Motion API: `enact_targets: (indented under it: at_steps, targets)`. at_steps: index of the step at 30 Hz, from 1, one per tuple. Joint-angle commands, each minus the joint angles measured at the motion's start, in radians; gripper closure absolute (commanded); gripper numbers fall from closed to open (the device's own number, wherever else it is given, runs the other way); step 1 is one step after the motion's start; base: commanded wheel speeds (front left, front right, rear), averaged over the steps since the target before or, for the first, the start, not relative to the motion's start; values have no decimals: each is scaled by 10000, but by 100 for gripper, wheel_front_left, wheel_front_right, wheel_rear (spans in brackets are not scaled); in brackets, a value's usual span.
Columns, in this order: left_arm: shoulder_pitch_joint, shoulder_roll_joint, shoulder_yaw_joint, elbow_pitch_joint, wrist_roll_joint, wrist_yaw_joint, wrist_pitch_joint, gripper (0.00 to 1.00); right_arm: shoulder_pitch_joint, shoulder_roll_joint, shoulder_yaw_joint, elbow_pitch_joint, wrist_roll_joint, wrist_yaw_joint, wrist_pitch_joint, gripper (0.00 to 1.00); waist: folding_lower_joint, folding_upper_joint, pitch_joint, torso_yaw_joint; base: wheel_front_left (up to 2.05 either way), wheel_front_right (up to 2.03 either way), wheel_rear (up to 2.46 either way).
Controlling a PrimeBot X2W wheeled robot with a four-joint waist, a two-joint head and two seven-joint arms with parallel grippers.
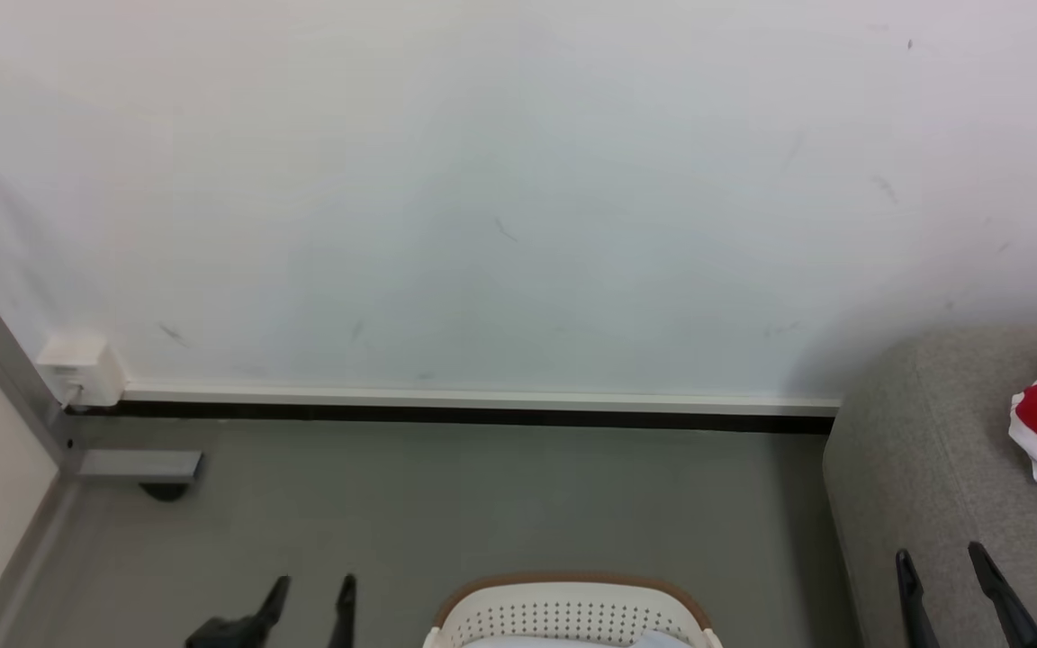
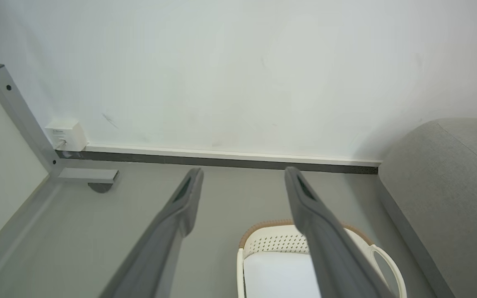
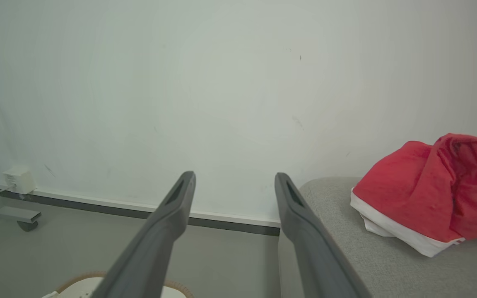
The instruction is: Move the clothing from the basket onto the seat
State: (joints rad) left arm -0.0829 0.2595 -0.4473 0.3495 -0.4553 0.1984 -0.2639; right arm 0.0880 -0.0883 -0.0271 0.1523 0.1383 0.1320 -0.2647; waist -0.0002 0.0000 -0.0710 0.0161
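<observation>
By a white wall (image 1: 518, 180), left claw (image 1: 316, 587) and right claw (image 1: 940, 556) hung open, empty; reaching the basket (image 1: 572, 617) cleanly called for a straight drop inside.

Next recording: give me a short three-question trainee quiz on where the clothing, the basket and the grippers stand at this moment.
1. True or false: the red garment lies on the grey seat.
2. Choose one: the basket stands A) on the seat, B) on the floor, left of the seat, C) on top of the red garment.
3. Fill in: the jaws of the left gripper and the right gripper are both ____ and hold nothing.

Key: 1 true; 2 B; 3 open.
</observation>
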Motion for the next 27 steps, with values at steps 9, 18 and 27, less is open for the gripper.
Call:
enact_targets:
  at_steps: [9,18,27]
  targets:
    - [1221,-525,1955,-792,959,-603,-5,0,402,204,-160,170,-159,-26,8,0,2,0,-259,-146,0,0,0]
    - [921,-1097,2780,-455,1837,-1531,-6,0,-203,-89,-170,529,-42,-26,8,0,2,0,-201,-242,0,0,0]
    - [485,-1478,3258,272,2292,-2056,-6,0,-771,-511,-30,1237,32,-26,8,0,2,0,-257,-202,0,0,0]
